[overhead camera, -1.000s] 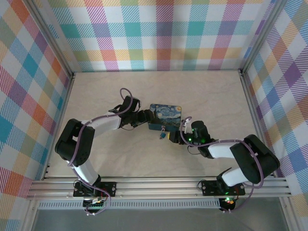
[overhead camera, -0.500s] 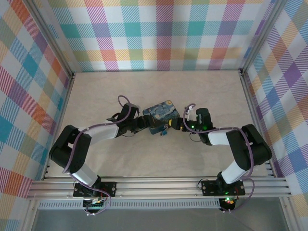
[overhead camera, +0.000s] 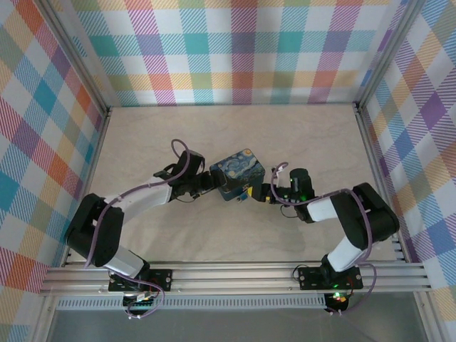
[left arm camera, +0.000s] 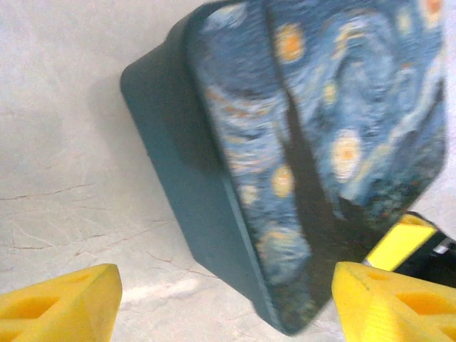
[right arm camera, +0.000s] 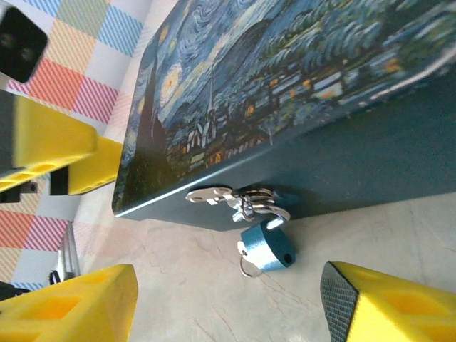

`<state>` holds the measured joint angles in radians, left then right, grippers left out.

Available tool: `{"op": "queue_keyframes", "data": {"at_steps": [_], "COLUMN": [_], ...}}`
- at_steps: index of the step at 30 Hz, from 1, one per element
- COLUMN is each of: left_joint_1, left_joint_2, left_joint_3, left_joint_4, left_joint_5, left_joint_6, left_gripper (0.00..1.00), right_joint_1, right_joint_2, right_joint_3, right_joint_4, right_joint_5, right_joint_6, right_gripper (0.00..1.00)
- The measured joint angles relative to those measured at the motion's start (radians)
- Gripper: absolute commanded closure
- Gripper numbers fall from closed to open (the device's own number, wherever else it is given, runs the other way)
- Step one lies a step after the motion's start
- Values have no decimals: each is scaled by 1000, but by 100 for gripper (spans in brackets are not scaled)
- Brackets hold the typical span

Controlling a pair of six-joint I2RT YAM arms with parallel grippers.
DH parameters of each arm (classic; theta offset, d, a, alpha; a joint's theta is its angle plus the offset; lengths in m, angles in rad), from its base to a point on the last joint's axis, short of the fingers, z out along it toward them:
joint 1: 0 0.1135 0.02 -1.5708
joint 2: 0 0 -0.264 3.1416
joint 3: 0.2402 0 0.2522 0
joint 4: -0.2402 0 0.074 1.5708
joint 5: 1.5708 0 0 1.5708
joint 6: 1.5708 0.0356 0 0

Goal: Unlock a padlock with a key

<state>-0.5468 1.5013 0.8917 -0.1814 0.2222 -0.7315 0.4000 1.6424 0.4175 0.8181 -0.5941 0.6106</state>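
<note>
Top external view: one pale table (overhead camera: 313, 135) carries two arms, with one painted tin (overhead camera: 239, 171) turned askew between them. The left gripper (overhead camera: 211, 183) stands at the tin's left corner, its two fingers spread and holding nothing. The right gripper (overhead camera: 256, 192) faces the tin's front wall, also spread and empty. One blue padlock (right arm camera: 267, 249) hangs there from one silvery latch (right arm camera: 214, 194), with one small ring (right arm camera: 246, 266) at its lower end.

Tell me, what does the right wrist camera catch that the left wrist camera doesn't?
Right wrist: the open right pincer faces the blue padlock hanging from a silvery latch on the painted tin. Left wrist: the open left pincer faces a plain tin wall with no latch. Both: the tin's starry lid and the pale table.
</note>
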Motion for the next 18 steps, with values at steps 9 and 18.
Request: {"op": "queue_keyframes", "data": {"at_steps": [9,18], "left_joint_1": [-7,-21], "left_joint_2": [-6,126], "left_joint_3": [129,194], "left_joint_4": [-6,0], "left_joint_5": [37,83], "left_joint_6": [17,18], "left_gripper": [34,41], "right_joint_1": [8,24], "right_joint_2": [148,216], "right_joint_3": [2,26], "right_joint_4": [207,305], "right_joint_5": [-42,-55], "right_joint_6": [71,93], "right_gripper": [29,29]}}
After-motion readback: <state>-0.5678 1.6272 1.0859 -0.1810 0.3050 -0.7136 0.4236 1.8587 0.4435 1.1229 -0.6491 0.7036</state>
